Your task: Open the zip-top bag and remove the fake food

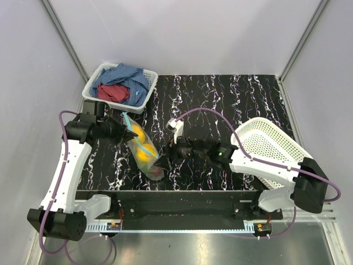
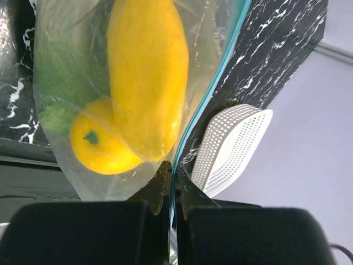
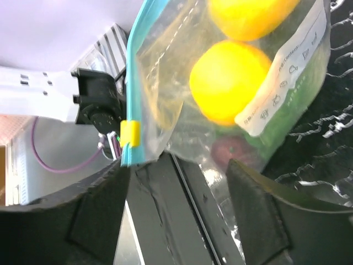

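one bag (image 1: 136,144), two lemons (image 1: 138,134) (image 1: 146,154), two baskets (image 1: 148,90) (image 1: 270,144).

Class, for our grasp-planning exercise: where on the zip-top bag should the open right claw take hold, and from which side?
Probably the yellow tab on the teal zip strip, pinched across its flat faces from the strip's outer edge; elsewhere the lemons bulge the zip-top bag.

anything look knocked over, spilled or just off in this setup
The white perforated basket at the far right looks turned at an angle but is sitting flat. Nothing looks spilled: the fake food sits inside the zip-top bag.
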You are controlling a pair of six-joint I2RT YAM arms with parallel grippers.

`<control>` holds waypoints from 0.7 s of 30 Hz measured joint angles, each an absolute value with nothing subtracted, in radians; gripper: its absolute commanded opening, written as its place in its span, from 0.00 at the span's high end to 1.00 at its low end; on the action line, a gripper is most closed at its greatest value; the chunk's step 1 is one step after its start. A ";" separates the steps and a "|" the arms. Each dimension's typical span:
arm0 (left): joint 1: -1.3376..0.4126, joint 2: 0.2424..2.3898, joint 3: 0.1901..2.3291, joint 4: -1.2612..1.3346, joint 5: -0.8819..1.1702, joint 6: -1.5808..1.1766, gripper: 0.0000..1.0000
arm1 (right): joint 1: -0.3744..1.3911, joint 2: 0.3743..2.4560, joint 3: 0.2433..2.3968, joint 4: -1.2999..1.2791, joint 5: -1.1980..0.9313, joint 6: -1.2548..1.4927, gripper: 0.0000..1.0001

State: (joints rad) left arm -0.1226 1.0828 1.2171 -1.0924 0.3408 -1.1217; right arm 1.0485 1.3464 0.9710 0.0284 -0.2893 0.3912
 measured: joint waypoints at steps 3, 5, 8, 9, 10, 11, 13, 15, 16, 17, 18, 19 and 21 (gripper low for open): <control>-0.122 1.061 1.193 -1.082 0.352 -1.159 1.00 | 1.048 1.351 0.923 0.130 -0.289 0.419 0.41; -0.122 1.052 1.180 -1.074 0.358 -1.182 1.00 | 1.048 1.352 0.914 0.173 -0.289 0.428 0.47; -0.121 1.034 1.164 -1.060 0.363 -1.212 1.00 | 1.048 1.356 0.914 0.229 -0.296 0.440 0.58; -0.121 1.028 1.159 -1.054 0.364 -1.221 1.00 | 1.048 1.359 0.914 0.243 -0.301 0.444 0.58; -0.120 1.021 1.153 -1.049 0.364 -1.230 1.00 | 1.048 1.362 0.914 0.253 -0.307 0.448 0.58; -0.119 1.015 1.149 -1.047 0.364 -1.236 1.00 | 1.049 1.365 0.914 0.262 -0.310 0.453 0.57; -0.116 1.004 1.138 -1.038 0.368 -1.251 1.00 | 1.049 1.369 0.914 0.273 -0.316 0.459 0.50; -0.115 0.999 1.132 -1.036 0.371 -1.259 1.00 | 1.049 1.369 0.914 0.274 -0.319 0.466 0.41; -0.114 0.997 1.127 -1.031 0.372 -1.265 1.00 | 1.049 1.369 0.914 0.277 -0.322 0.470 0.41; -0.113 0.995 1.124 -1.027 0.374 -1.268 1.00 | 1.048 1.369 0.913 0.281 -0.325 0.473 0.41; -0.113 0.993 1.120 -1.023 0.376 -1.273 1.00 | 1.049 1.369 0.913 0.284 -0.327 0.474 0.41; -0.112 0.991 1.117 -1.021 0.378 -1.277 1.00 | 1.049 1.369 0.912 0.290 -0.330 0.477 0.42; -0.111 0.987 1.114 -1.018 0.380 -1.283 1.00 | 1.049 1.369 0.905 0.300 -0.334 0.485 0.49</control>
State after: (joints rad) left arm -0.1108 0.9874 1.1137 -1.0176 0.3798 -1.2835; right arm 1.0489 1.3693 0.9051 0.2996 -0.3336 0.4850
